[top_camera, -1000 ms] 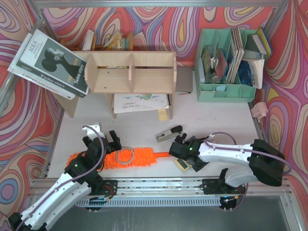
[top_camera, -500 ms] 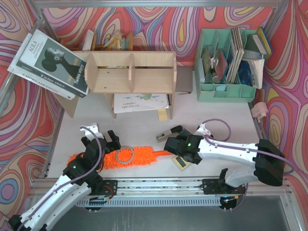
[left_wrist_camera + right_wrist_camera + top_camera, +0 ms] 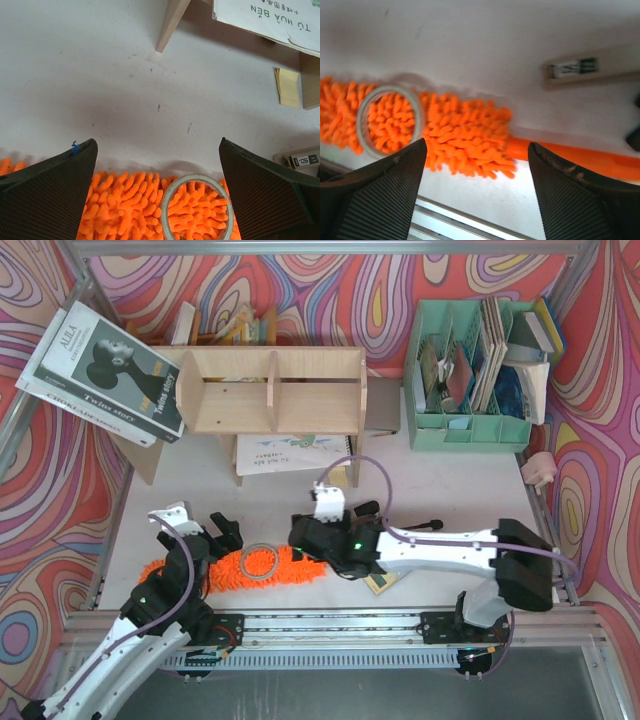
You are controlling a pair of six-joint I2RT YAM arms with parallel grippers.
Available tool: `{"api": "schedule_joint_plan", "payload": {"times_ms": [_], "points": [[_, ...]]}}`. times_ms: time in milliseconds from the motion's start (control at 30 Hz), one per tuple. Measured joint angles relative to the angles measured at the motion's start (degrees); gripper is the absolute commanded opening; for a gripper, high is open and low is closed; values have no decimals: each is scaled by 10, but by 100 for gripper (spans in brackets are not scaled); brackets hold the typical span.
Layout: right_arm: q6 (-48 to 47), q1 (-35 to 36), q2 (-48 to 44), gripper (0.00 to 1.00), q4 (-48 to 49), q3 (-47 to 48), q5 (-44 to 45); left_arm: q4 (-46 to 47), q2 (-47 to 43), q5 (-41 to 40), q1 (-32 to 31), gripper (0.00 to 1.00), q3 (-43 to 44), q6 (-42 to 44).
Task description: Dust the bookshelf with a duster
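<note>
The duster (image 3: pixel 235 568) lies along the table's near edge, its shaggy orange head (image 3: pixel 125 205) under both grippers. A grey tape ring (image 3: pixel 261 562) rests on the fluff. My left gripper (image 3: pixel 205 540) hovers open over the head's left part, the ring (image 3: pixel 197 207) near its right finger (image 3: pixel 270 190). My right gripper (image 3: pixel 303 540) is open above the head's right end (image 3: pixel 465 135), where the thin orange handle (image 3: pixel 575 155) starts. Nothing is between either pair of fingers. The plywood bookshelf (image 3: pixel 270 390) stands at the back, left of centre.
A mint-green file organizer (image 3: pixel 470 430) full of books stands back right. Books lean against the shelf's left side (image 3: pixel 105 370), and a notebook (image 3: pixel 290 453) lies under it. A flat bar-shaped tool (image 3: pixel 590 65) and a small pad (image 3: pixel 380 583) lie near the right arm.
My right arm has swept left along the handle to the duster's head, jaws staying apart. The left arm has drawn back slightly toward the left.
</note>
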Motion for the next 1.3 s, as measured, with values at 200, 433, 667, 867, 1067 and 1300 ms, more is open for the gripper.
{"api": "schedule_joint_plan", "payload": {"times_ms": [200, 433, 667, 867, 1067, 1300], "points": [[-95, 31, 102, 56, 27, 99, -38, -7, -8, -7, 0, 98, -1, -5], [-129, 40, 142, 49, 27, 138, -59, -14, -11, -6, 0, 98, -3, -5], [-139, 39, 196, 44, 7, 186, -71, -14, -16, -6, 0, 99, -4, -5], [-139, 39, 228, 39, -14, 204, -74, -14, -20, -6, 0, 98, -5, -5], [-141, 39, 239, 31, -26, 225, -75, -14, -20, -6, 0, 98, -5, -4], [-143, 39, 257, 32, -37, 243, -75, -14, -20, -6, 0, 98, -5, -4]]}}
